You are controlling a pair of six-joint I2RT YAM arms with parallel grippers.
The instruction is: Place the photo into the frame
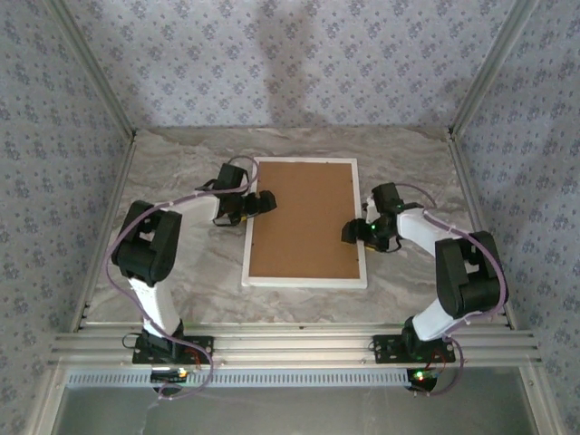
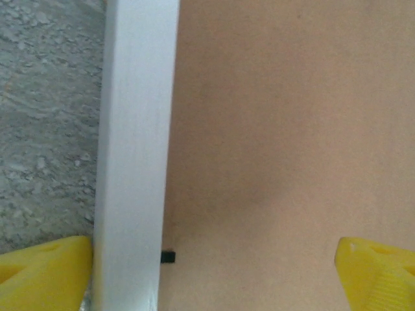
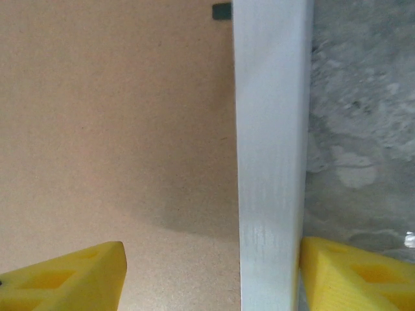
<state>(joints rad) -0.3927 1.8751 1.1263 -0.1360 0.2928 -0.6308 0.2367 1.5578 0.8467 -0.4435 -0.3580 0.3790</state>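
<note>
The frame (image 1: 304,282) lies flat in the middle of the grey marbled table (image 1: 181,172), long sides running away from the arm bases. It is back side up, and a brown backing board (image 1: 304,217) fills the opening inside the white rails.

The left gripper (image 1: 263,201) is at the frame's left long rail, toward the far end, pointing inward over the board. In the left wrist view the jaws are spread wide and straddle that rail. One yellow finger (image 2: 45,272) is outside, right against the rail's outer edge over the table. The other finger (image 2: 379,272) is well inside over the board. Nothing is pinched. A small black tab (image 2: 168,256) shows at the rail's inner edge, on the board.

The right gripper (image 1: 349,232) is at the right long rail, about mid-length, also pointing inward. In the right wrist view the jaws are spread apart across the rail. The outer finger (image 3: 353,278) sits just beside or touching the rail's outer edge, and which of the two cannot be told. The inner finger (image 3: 65,278) is off the rail, over the board. Nothing is held. A second dark tab (image 3: 222,10) sits at the top by the rail's inner edge.

Both arms are bent, elbows out to the sides. Blue-patterned walls (image 1: 272,54) close in the table.
</note>
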